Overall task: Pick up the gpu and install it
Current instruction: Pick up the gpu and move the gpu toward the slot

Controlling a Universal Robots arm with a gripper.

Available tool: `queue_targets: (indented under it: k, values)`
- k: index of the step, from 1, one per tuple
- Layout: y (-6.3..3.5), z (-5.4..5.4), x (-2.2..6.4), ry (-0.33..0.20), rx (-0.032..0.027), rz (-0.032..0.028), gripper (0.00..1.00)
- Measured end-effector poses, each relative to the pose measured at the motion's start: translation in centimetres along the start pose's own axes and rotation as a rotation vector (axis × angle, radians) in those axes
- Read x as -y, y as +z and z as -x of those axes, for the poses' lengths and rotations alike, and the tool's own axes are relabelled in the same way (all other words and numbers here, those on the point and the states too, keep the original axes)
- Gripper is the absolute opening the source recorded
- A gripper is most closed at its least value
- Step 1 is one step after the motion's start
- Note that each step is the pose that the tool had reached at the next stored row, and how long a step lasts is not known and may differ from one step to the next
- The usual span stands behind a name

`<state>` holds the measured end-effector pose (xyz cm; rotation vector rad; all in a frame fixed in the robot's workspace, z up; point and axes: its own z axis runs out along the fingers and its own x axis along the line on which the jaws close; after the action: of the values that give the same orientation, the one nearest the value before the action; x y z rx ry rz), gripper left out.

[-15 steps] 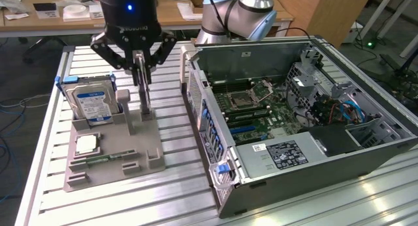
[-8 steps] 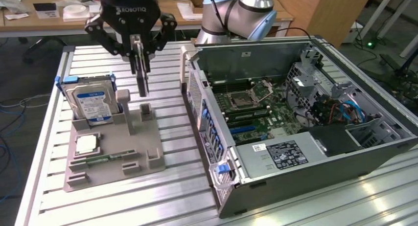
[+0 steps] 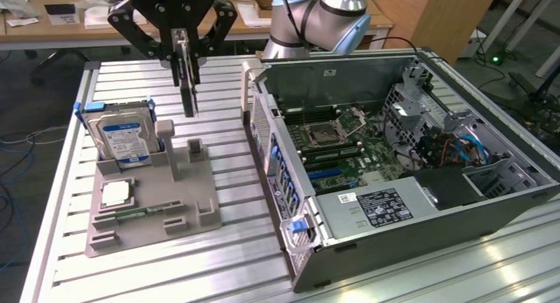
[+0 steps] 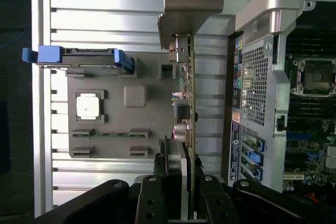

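one pincer (image 3: 186, 54) clamps the gpu (image 3: 188, 93), hanging edge-on above the grey holder (image 3: 162, 185) in the exterior view's upper left

The desk (image 3: 175, 270) is ribbed bare aluminium, brushed, with bright streaks of glare. The parts holder (image 3: 153, 218) is matt grey plastic, faintly grainy. The hard drive (image 3: 122, 139) has a silvery metal shell, a glossy blue-white label and blue plastic side rails (image 4: 123, 61). The gpu (image 3: 187, 86) is a dark matt circuit card with a dull silver metal bracket (image 4: 184, 3). The fingers (image 4: 151, 203) are black and smooth with a slight sheen. The computer case (image 3: 420, 231) is grey painted metal with a perforated rear panel (image 4: 254, 77). The cabinet (image 3: 437, 14) looks like smooth light wood.
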<state>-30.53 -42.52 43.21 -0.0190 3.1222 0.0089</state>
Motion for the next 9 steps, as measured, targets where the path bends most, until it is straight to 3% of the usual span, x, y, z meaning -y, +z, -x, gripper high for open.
queue_targets:
  k: [9]
  values:
    - [0.03,0.87,0.01,0.000,-0.0002,0.0028,0.28]
